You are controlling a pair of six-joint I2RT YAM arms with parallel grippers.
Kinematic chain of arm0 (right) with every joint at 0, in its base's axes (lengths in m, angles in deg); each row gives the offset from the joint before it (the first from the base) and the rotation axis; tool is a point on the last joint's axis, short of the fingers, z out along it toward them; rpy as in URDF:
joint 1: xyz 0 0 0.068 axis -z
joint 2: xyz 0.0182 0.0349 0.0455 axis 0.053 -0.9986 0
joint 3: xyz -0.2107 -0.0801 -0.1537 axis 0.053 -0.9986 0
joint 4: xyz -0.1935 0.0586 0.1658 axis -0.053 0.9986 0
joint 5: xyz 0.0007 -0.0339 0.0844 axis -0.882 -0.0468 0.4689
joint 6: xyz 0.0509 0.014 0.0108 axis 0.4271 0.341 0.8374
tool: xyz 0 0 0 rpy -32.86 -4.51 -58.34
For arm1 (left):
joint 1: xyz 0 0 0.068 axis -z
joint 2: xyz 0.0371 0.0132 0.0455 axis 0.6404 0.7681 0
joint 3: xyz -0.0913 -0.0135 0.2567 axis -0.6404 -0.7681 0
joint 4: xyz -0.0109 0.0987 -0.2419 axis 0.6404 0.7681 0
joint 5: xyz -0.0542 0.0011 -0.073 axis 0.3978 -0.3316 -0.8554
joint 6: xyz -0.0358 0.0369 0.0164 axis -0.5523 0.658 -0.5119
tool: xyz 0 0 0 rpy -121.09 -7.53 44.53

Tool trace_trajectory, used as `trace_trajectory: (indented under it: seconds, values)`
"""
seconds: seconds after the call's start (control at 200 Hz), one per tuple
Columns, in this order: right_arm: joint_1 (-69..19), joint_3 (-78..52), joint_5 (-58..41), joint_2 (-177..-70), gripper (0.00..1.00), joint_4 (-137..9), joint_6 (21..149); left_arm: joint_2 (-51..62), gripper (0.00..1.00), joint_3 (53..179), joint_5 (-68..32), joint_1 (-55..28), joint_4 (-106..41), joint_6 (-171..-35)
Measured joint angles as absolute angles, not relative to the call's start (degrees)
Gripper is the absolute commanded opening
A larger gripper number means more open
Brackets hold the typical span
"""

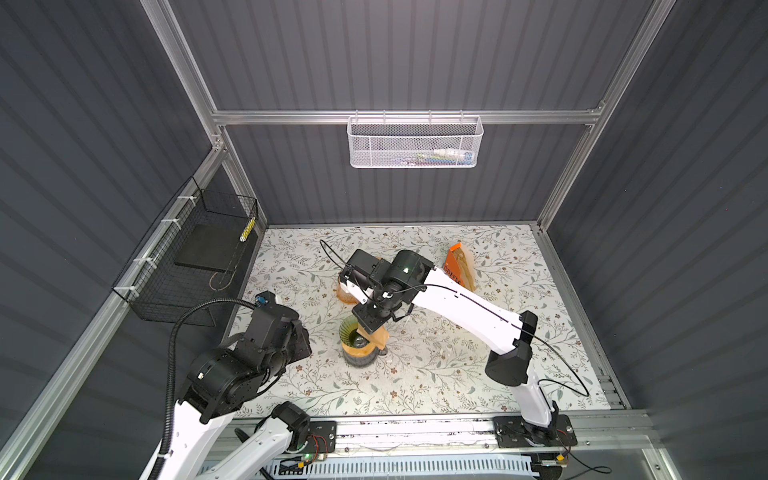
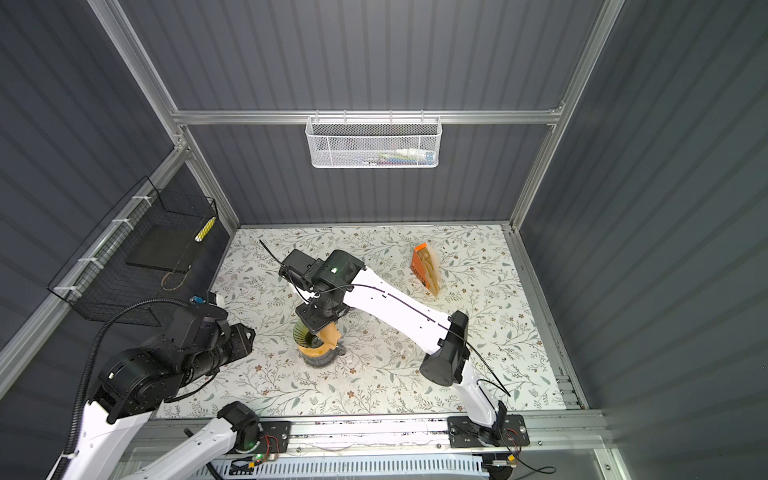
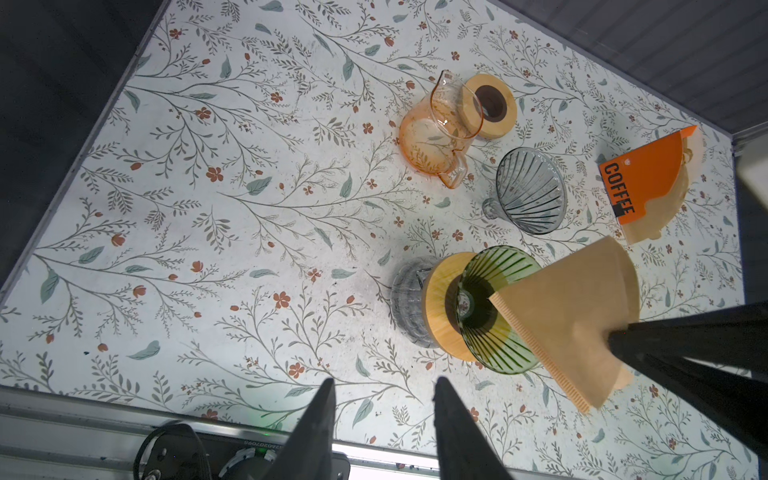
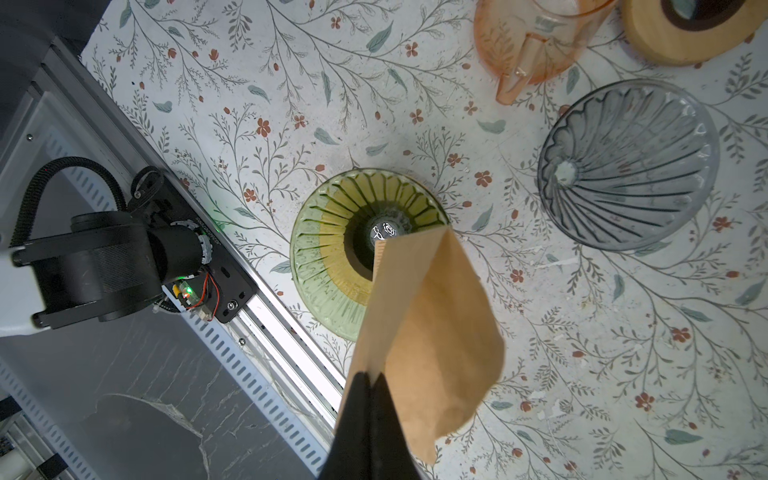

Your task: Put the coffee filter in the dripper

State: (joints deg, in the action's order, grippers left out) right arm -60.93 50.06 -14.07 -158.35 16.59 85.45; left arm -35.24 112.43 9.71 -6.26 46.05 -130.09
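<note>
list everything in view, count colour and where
coffee filter: 1, brown, pinched by the right gripper over the green dripper
green dripper: 1, green glass, mid-table on a wooden collar atop a grey glass server
grey dripper: 1, grey glass, on the table near the pitcher
pitcher: 1, orange glass, on the table
wooden ring: 1, light wood, beside the pitcher
filter pack: 1, orange, back right
mesh basket: 1, white, back rail
wire basket: 1, black, left wall
left gripper: black, open, empty
right gripper: black, shut on the filter
</note>
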Motion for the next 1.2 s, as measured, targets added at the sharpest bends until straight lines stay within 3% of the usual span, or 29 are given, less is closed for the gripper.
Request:
trace_trajectory:
  seconds: [0.225, 0.715, 1.196]
  values:
    - [-60.93, 50.54, -13.04, -159.03, 0.23, 15.35, 86.69, -36.46, 0.41, 111.88, 9.91, -6.26, 45.16, -129.08]
    - [-58.57, 50.32, -10.77, -158.81, 0.20, 11.37, 88.62, -32.94, 0.39, 111.46, 4.42, -6.23, 42.10, -125.13]
    - [-45.32, 19.09, -10.42, -138.31, 0.21, -3.95, 90.32, -17.68, 0.36, 111.44, -8.56, -6.26, 33.66, -124.36]
